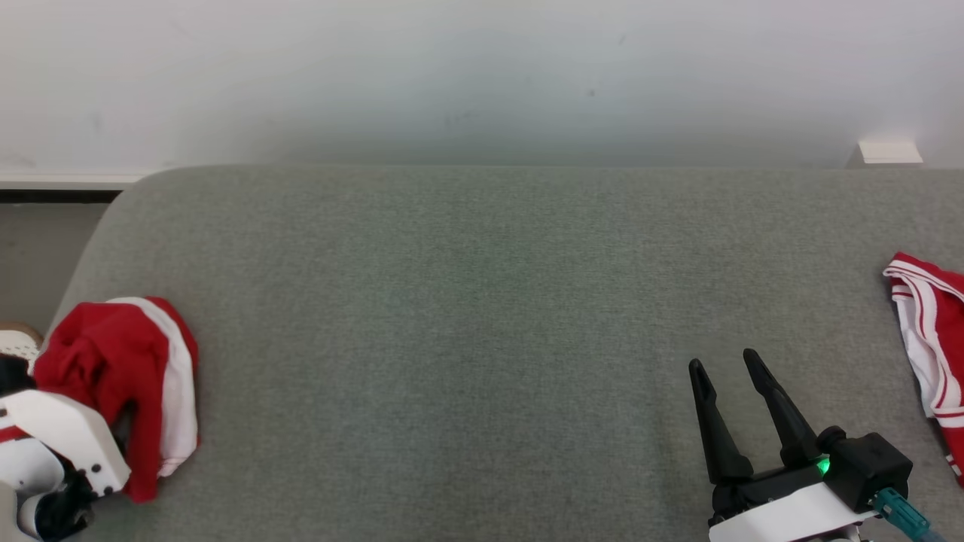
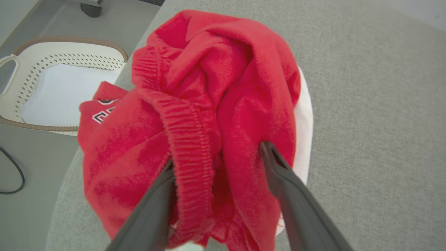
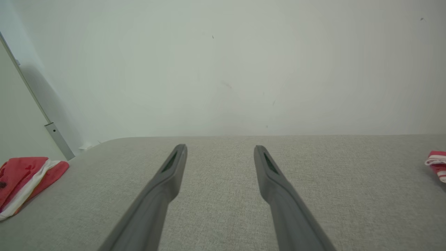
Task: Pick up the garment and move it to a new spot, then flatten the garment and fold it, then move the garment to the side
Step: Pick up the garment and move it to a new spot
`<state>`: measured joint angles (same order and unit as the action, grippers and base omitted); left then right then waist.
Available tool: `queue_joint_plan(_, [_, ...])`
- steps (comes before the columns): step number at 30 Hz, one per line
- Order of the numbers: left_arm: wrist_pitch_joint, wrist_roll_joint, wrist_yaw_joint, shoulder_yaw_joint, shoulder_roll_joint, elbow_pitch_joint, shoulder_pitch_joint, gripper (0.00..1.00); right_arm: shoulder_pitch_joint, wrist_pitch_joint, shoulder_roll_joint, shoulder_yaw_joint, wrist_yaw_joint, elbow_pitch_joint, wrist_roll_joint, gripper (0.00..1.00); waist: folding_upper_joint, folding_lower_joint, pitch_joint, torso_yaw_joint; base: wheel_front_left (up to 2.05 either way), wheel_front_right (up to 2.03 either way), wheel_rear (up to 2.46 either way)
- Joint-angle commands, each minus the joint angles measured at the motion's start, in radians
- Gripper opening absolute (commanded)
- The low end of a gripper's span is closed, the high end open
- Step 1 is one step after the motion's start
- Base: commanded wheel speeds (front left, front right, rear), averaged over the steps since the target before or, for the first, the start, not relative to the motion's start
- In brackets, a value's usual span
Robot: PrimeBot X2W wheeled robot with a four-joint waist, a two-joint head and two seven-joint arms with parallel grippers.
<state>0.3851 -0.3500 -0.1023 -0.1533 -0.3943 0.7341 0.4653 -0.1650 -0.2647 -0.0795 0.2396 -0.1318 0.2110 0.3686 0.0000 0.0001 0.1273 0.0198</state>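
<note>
Red garment (image 2: 209,69) lies bunched at the left edge of the grey fabric worktop (image 1: 482,301), part of it hanging over that edge. Left claw (image 2: 217,153) is spread wide, its fingers astride the garment's ribbed waistband fold. Right claw (image 1: 724,361) is spread and empty over the worktop's right front, well apart from the garment.

A: Where is there room to pass?
B: Across the grey surface (image 1: 482,301), from the middle through to 12 o'clock (a pale wall (image 1: 482,75) closes it off there).
A: What blocks the way?
B: Crumpled red garment (image 1: 113,376) at 8 o'clock, striped red-and-white cloth (image 1: 930,339) at 3, white basket (image 2: 69,60) beyond the edge at 9.
</note>
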Motion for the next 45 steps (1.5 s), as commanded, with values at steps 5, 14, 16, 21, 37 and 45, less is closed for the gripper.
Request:
queue_joint_plan(5, [-0.022, -0.017, -0.006, 0.004, -0.014, 0.092, 0.0, 0.27, -0.016, 0.001, -0.007, 0.002, 0.002, 0.006, 0.003, 1.0, 0.0, -0.0001, -0.006, -0.022, 0.0, 0.0, 0.0])
queue_joint_plan(14, [-0.108, 0.003, -0.021, 0.061, -0.029, 0.132, 0.051, 0.0, 0.01, 0.001, -0.008, -0.009, 0.002, 0.009, 0.004, 1.0, 0.0, -0.0001, -0.052, 0.006, 0.0, 0.0, 0.0])
queue_joint_plan(16, [-0.119, 0.012, -0.025, 0.092, -0.03, 0.114, 0.07, 0.0, 0.019, 0.001, -0.006, -0.01, 0.002, 0.011, 0.006, 1.0, 0.0, -0.0001, -0.066, 0.016, 0.0, 0.0, 0.0])
queue_joint_plan(21, [-0.127, 0.02, -0.028, 0.177, -0.032, 0.023, 0.121, 0.0, 0.028, 0.001, -0.004, -0.011, 0.002, 0.014, 0.009, 1.0, 0.0, -0.0001, -0.098, 0.031, 0.0, 0.0, 0.0])
queue_joint_plan(37, [-0.086, -0.101, -0.026, 0.407, 0.045, -0.509, 0.092, 0.0, 0.054, 0.001, -0.011, -0.047, 0.002, -0.012, -0.008, 1.0, 0.0, -0.0001, -0.159, -0.077, 0.0, 0.0, 0.0])
queue_joint_plan(45, [-0.131, -0.112, -0.013, 0.48, 0.139, -0.593, 0.013, 0.0, 0.05, 0.002, -0.038, -0.079, 0.002, -0.044, -0.032, 1.0, 0.0, -0.0001, -0.159, -0.193, 0.0, 0.0, 0.0])
